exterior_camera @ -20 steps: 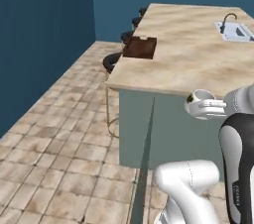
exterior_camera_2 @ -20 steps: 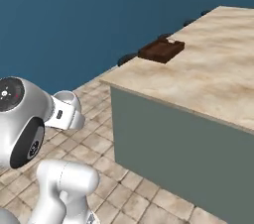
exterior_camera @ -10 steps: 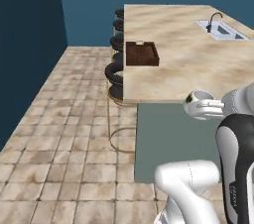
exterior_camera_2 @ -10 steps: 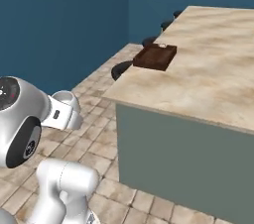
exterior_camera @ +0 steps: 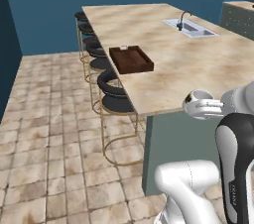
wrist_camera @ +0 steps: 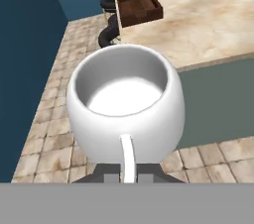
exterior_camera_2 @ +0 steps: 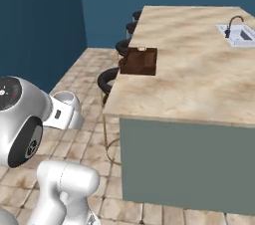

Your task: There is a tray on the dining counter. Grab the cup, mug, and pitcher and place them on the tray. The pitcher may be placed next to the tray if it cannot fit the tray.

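With the gripper (wrist_camera: 128, 174) clamped only on the mug's (wrist_camera: 124, 104) thin handle, the mug could swing and slip before reaching the tray (exterior_camera: 131, 59) near the counter's (exterior_camera: 198, 69) stool-side edge.

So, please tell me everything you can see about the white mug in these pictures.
The mug is squat, round-bodied and glossy white, like ceramic, with a shaded, empty inside. It sits upright with its thin handle pointing at the camera, pinched by the gripper. It hangs in the air over the tiled floor, short of the dining counter, touching nothing else.
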{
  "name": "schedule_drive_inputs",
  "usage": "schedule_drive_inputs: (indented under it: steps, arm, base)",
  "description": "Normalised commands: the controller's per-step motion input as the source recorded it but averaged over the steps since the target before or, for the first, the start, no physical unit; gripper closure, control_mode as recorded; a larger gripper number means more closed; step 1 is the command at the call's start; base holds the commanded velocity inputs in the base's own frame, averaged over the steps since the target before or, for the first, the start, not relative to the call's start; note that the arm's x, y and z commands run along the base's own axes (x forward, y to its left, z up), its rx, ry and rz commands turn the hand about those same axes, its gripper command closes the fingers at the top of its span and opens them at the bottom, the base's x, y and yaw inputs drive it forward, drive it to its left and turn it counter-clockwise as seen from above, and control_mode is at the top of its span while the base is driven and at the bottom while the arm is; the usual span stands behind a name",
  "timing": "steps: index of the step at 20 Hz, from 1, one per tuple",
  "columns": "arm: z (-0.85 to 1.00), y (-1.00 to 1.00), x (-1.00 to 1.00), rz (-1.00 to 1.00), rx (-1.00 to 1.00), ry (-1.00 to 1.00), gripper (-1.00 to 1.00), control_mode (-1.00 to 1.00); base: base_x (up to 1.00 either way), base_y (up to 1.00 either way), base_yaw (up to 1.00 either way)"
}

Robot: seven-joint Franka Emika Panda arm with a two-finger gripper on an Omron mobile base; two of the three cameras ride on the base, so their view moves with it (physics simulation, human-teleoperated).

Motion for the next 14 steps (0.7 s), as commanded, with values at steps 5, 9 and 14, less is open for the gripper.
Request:
schedule_drive_inputs:
  steps: [5, 9, 14]
  arm:
    - [0.00, 0.00, 0.00, 0.00, 0.00, 0.00, 1.00, 1.00]
    - [0.00, 0.00, 0.00, 0.00, 0.00, 0.00, 1.00, 1.00]
    - [0.00, 0.00, 0.00, 0.00, 0.00, 0.00, 1.00, 1.00]
  base:
    - [0.14, 0.72, -0.56]
    - [0.02, 0.73, -0.53]
    - [0.01, 0.92, -0.44]
